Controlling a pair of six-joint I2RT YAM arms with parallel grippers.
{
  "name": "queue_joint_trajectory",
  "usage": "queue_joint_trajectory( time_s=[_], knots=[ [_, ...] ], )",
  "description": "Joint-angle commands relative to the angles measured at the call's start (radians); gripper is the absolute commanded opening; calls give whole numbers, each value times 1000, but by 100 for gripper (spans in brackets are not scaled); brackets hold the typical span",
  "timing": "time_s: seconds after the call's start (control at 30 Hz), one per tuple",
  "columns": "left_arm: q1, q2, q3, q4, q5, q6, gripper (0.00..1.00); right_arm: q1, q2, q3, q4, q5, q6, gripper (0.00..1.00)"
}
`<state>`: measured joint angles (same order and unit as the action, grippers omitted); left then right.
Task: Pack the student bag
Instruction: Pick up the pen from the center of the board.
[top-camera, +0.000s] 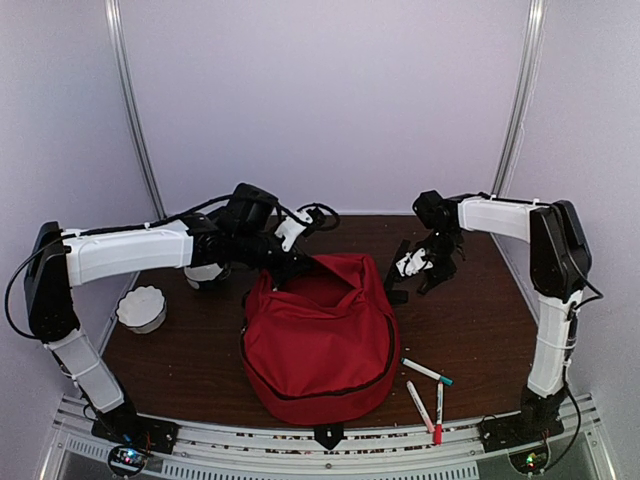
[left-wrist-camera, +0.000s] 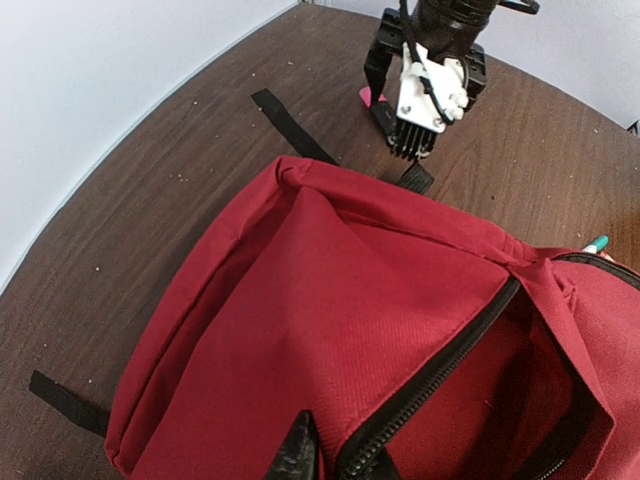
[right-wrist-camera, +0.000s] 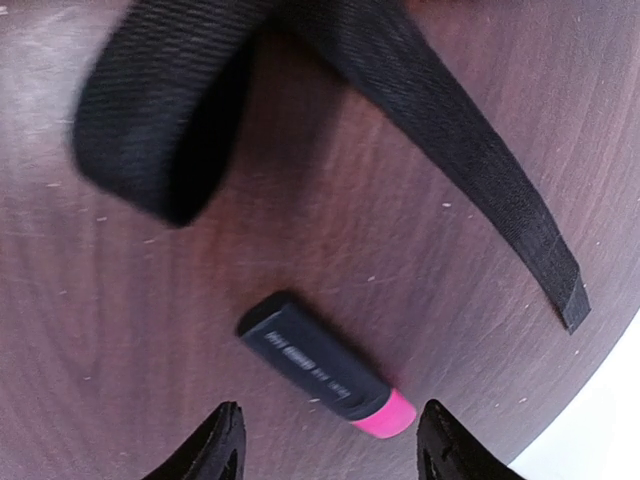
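Note:
The student bag (top-camera: 320, 340), a large red backpack, lies in the middle of the table with its top open. My left gripper (top-camera: 290, 266) is at its back rim, shut on the red flap and black zipper edge (left-wrist-camera: 440, 370) of the bag (left-wrist-camera: 300, 330), with the fabric pinched between the fingertips (left-wrist-camera: 300, 452). My right gripper (top-camera: 428, 272) points down at the table behind the bag's right side. In the right wrist view it (right-wrist-camera: 330, 445) is open above a black highlighter with a pink cap (right-wrist-camera: 325, 368), which lies flat between the fingers and apart from them.
Black bag straps (right-wrist-camera: 450, 130) lie on the table just beyond the highlighter. Three markers (top-camera: 428, 395) lie at the front right. A white bowl (top-camera: 140, 308) stands at the left. The table's back edge is close to the highlighter.

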<state>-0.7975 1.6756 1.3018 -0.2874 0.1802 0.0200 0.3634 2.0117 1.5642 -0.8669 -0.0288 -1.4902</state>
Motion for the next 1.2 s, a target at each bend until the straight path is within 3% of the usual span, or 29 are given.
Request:
queue_joint_trajectory(
  time_s=[0.0, 0.4, 0.6, 0.9, 1.17],
  knots=[
    [1, -11, 40, 29, 19, -2, 12, -8, 65, 79, -16, 39, -13, 58],
    [-8, -8, 48, 15, 14, 12, 12, -33, 254, 291, -251, 113, 31, 55],
    [-14, -5, 50, 13, 16, 14, 12, -43, 296, 307, -320, 180, 87, 50],
    [-19, -3, 51, 11, 16, 15, 12, -48, 221, 120, -226, 180, 180, 36],
    [-23, -2, 53, 11, 19, 14, 12, -50, 91, -17, -122, 91, 384, 24]
  ],
)
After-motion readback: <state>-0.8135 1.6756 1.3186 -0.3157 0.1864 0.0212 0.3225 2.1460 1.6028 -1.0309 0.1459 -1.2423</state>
